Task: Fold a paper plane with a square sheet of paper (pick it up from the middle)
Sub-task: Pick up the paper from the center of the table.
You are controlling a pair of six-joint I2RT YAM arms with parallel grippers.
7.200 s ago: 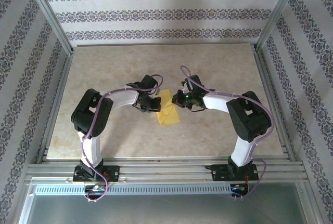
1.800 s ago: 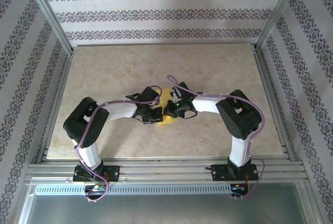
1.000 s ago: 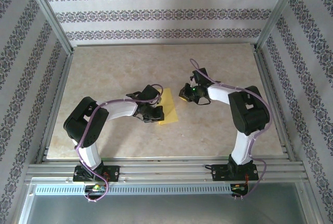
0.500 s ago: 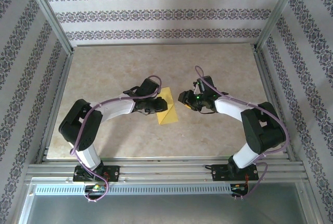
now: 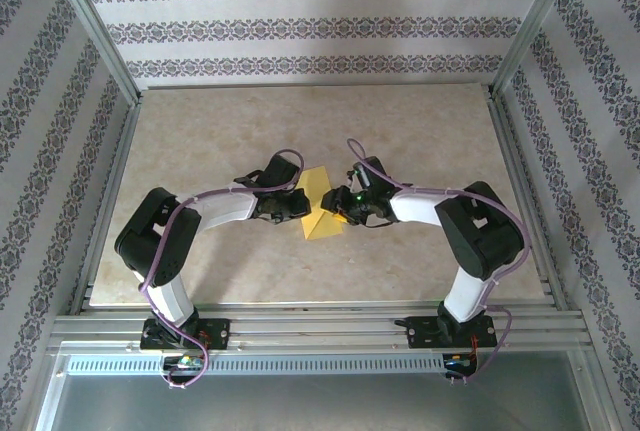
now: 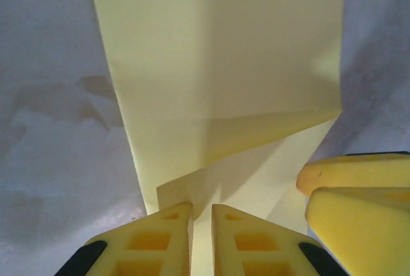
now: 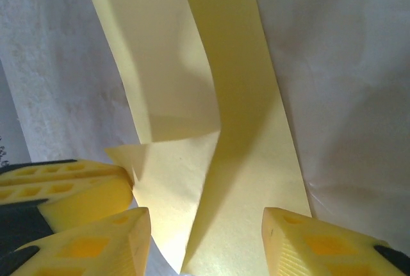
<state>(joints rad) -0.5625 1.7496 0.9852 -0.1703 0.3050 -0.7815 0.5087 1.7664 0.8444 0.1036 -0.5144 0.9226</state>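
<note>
**Near the middle of the table (image 5: pixel 430 131): square sheet of paper (image 5: pixel 322 221), part-folded, flanked by left tool (image 5: pixel 296 208) and right tool (image 5: pixel 343 214)**

Item: square sheet of paper, thin, yellow, lying flat-ish between the two arms. Creased lengthwise down the centre. One flap turned over and standing slightly proud of the layer beneath, not yet pressed flat. No dart shape so far; judged early in the folding.

On the sheet's left edge: left tool. Jaws drawn almost together, only a slim slot left, yellow showing inside that slot in the left wrist view (image 6: pixel 202 215). Pinching the edge or merely bearing down on it: cannot tell. Probable purpose either way: anchoring the sheet against sliding during work on the opposite side.

On the sheet's right edge: right tool. Jaws well apart in the right wrist view (image 7: pixel 205 225), straddling the near end of the sheet, paper running between the pads. Probable purpose: lined up over the loose flap, for pressing it down or taking a fresh hold.

Spacing: tool tips close together over the paper, right tool's pads (image 6: pixel 349 193) intruding at the lower right of the left wrist view.

Handling note: light, springy stock, likely to skid or reopen once released; crease best sharpened before any letting go on the left.
</note>
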